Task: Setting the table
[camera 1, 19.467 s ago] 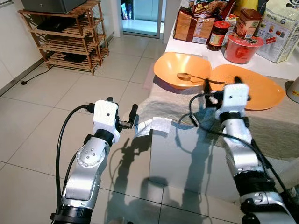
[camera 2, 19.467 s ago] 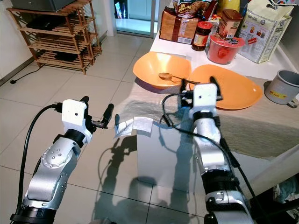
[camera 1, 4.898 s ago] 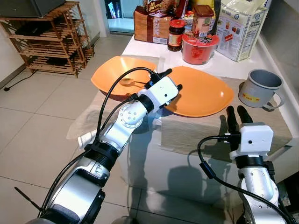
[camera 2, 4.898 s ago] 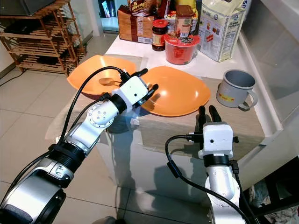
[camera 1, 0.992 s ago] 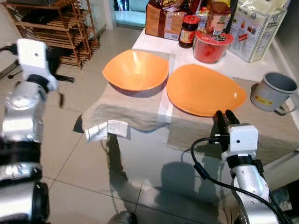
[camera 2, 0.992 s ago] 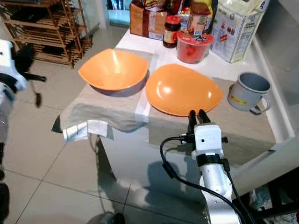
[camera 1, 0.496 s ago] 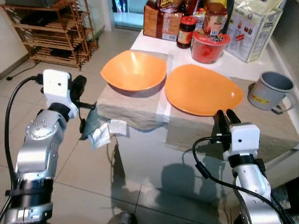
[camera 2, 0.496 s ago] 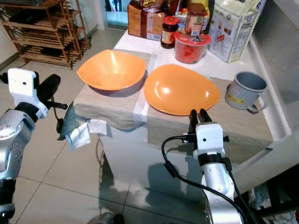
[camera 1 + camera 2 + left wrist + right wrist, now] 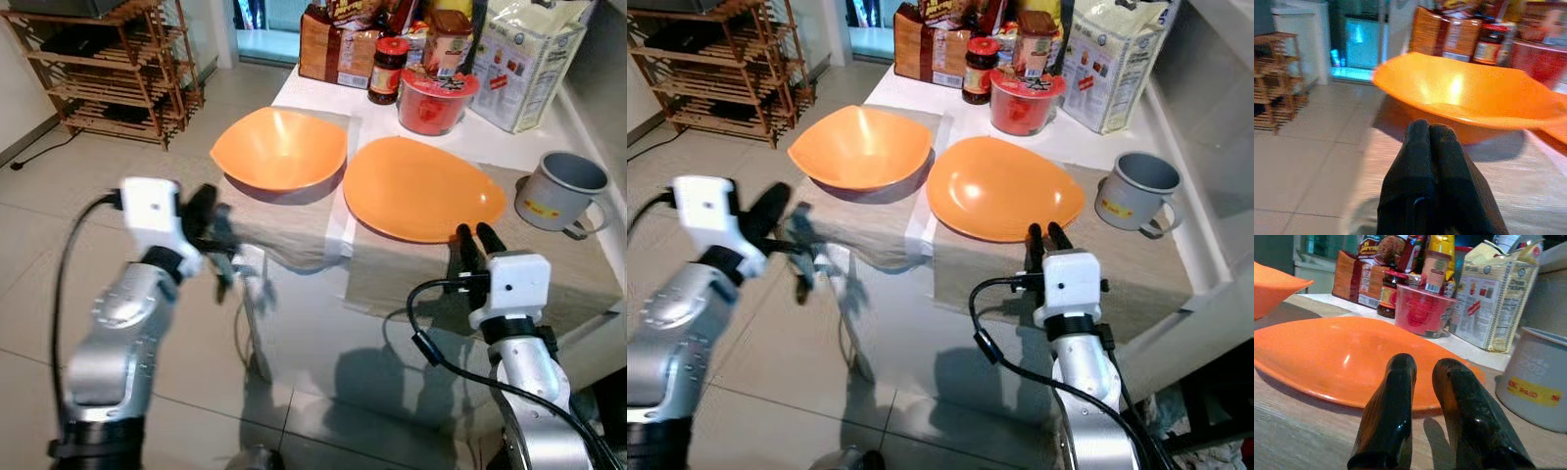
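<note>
Midway through setting the table, the left gripper (image 9: 1429, 128), fingers pressed together, sweeps blurred toward the orange bowl (image 9: 279, 149), while the right gripper (image 9: 1422, 369), slightly parted and empty, waits beside the orange plate (image 9: 423, 188) on the placemat (image 9: 549, 264).
</note>
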Robot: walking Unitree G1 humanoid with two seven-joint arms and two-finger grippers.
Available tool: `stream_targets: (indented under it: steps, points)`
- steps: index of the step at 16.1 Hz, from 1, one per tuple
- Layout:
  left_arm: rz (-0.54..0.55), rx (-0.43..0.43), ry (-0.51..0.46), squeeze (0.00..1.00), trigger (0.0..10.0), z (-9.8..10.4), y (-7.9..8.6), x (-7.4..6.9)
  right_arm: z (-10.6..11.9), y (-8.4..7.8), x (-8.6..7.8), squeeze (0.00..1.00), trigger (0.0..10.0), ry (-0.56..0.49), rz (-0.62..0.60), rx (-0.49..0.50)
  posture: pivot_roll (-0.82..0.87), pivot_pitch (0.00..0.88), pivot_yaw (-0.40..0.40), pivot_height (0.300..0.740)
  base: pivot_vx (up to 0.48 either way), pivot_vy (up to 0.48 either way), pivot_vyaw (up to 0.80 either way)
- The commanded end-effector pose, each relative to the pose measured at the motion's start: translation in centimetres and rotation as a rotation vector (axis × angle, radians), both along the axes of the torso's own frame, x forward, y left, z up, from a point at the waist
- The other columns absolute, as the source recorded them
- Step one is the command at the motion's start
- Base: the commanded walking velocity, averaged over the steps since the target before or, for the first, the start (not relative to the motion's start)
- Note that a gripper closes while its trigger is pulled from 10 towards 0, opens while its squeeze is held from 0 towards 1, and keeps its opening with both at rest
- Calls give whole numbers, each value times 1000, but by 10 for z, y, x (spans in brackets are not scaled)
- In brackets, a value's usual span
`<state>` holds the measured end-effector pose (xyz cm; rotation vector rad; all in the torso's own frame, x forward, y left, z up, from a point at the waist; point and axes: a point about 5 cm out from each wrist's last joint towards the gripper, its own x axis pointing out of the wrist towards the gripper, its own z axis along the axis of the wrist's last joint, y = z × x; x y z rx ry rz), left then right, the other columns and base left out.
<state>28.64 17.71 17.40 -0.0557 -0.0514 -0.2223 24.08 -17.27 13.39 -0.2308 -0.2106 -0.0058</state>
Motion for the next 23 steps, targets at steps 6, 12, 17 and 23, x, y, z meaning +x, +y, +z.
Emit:
stream_targets:
  steps: [6,12,17,23]
  points:
    - [-47,-7,-25,0,0,6,-15,0,-2,-1,2,0,10000,13,1,31,15,8,4,740,-436,0,0]
    - [-75,13,-39,0,0,8,-22,6,-4,3,6,0,10000,32,21,17,13,0,4,740,-71,0,-423]
    - [-92,19,-55,0,0,10,-28,10,-6,2,6,0,10000,41,13,10,8,2,-1,740,0,0,-584]
    - [-103,20,-53,0,0,6,-35,7,-5,3,6,0,10000,27,27,13,11,9,-4,740,0,0,0]
